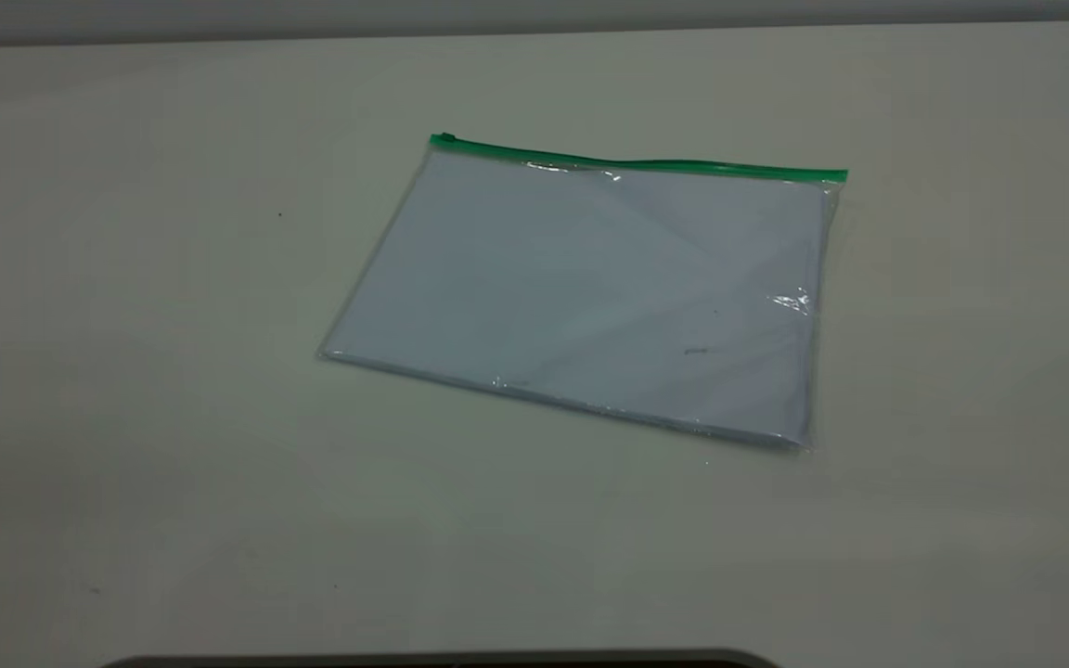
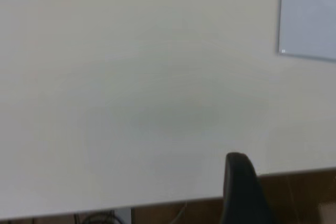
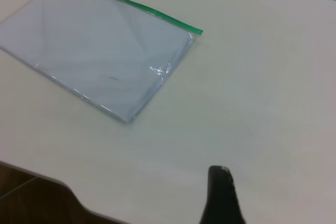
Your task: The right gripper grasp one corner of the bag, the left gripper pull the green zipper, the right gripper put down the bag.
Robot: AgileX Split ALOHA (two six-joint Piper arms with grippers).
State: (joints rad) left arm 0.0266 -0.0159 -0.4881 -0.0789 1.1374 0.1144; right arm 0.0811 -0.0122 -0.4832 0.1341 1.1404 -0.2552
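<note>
From the exterior view, the bag point(image 1: 590, 297) lies flat on the pale table point(image 1: 126, 371), alone, its green zipper point(image 1: 637, 165) along the far edge with the slider point(image 1: 443, 140) at the left end; neither arm shows.

The left wrist view shows one bag corner far off and a black fingertip of the left gripper point(image 2: 240, 187) over the table edge.

The right wrist view shows most of the bag well apart from the right gripper point(image 3: 221, 195), holding nothing. Whether either is open cannot be told. No writing is legible.

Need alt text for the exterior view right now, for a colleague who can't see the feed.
A flat clear bag of white paper lies on the pale table, right of centre. Its green zipper runs along the far edge, with the slider tab at the left end. No gripper is in view.
</note>
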